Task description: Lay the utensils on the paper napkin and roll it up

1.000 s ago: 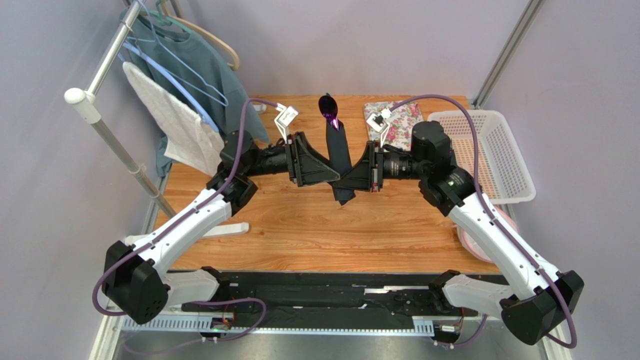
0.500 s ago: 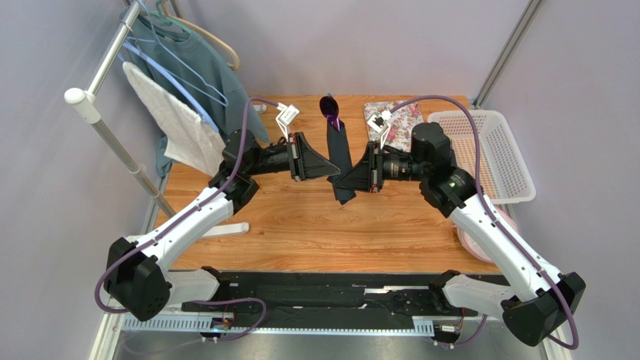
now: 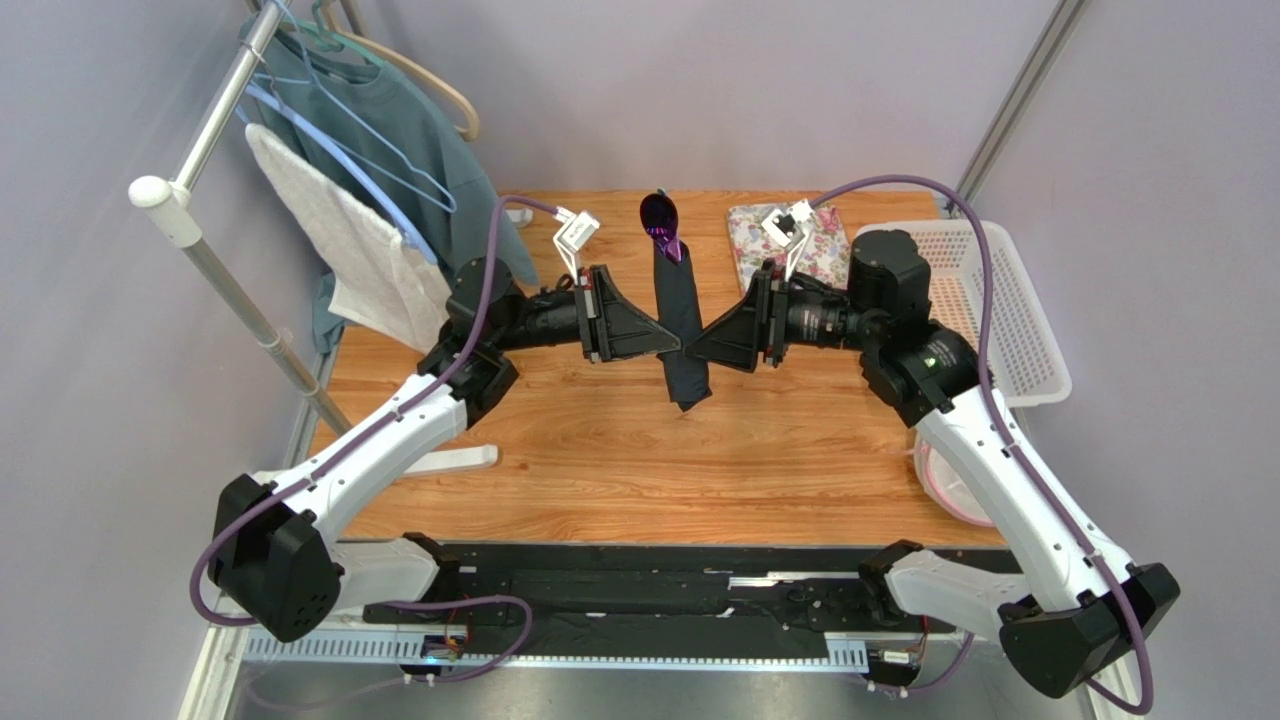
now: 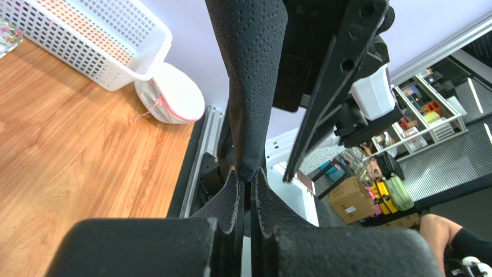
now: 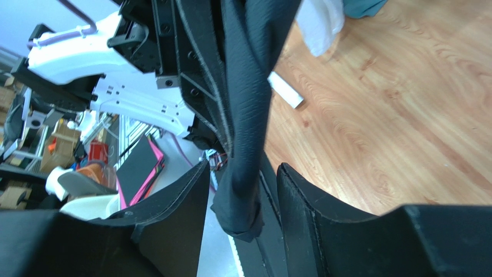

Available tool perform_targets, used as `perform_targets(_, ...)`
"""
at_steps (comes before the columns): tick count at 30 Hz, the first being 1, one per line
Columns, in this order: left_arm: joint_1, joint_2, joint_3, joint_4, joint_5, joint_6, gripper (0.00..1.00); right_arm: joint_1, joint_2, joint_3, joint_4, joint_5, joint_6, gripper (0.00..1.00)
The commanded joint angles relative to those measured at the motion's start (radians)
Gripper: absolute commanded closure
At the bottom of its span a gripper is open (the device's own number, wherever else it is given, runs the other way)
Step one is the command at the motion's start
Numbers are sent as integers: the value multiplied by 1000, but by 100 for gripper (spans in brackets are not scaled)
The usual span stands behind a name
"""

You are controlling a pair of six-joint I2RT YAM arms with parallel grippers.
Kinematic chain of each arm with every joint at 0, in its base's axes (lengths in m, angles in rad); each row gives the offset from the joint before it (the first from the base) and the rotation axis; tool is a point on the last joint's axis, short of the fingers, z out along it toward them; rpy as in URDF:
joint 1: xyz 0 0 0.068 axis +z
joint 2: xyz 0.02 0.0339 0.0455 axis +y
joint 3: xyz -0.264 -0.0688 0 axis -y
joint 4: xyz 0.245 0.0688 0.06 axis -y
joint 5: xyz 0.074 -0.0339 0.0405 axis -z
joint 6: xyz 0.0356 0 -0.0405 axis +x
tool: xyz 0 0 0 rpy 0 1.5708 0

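Note:
The paper napkin [image 3: 676, 318] is a black roll held upright above the table. A purple spoon bowl [image 3: 657, 213] sticks out of its far end; the other utensils are hidden inside. My left gripper [image 3: 672, 348] [image 4: 247, 173] is shut on the roll's lower part, pinching the napkin [image 4: 254, 69] between its pads. My right gripper [image 3: 696, 354] [image 5: 243, 167] stands open from the other side. The napkin's end [image 5: 245, 190] hangs in the gap between its fingers, touching neither.
A floral mat [image 3: 784, 243] lies at the back of the wooden table. A white mesh basket [image 3: 984, 308] stands on the right, with a pink-rimmed white bowl [image 3: 935, 483] near it. A clothes rack with hanging garments [image 3: 361, 165] stands at the back left.
My left gripper closed on the napkin roll. My right gripper then let go, opening and drawing slightly back to the right. The roll has stayed in place.

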Motion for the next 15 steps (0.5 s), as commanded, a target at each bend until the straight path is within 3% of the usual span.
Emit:
perform_targets(1, 2, -4, 18, 78, 0, 7, 100, -21, -9, 44, 6, -1, 23, 50)
perform_targets(15, 1, -1, 14, 122, 17, -8, 100, -23, 49, 27, 184, -21, 232, 59)
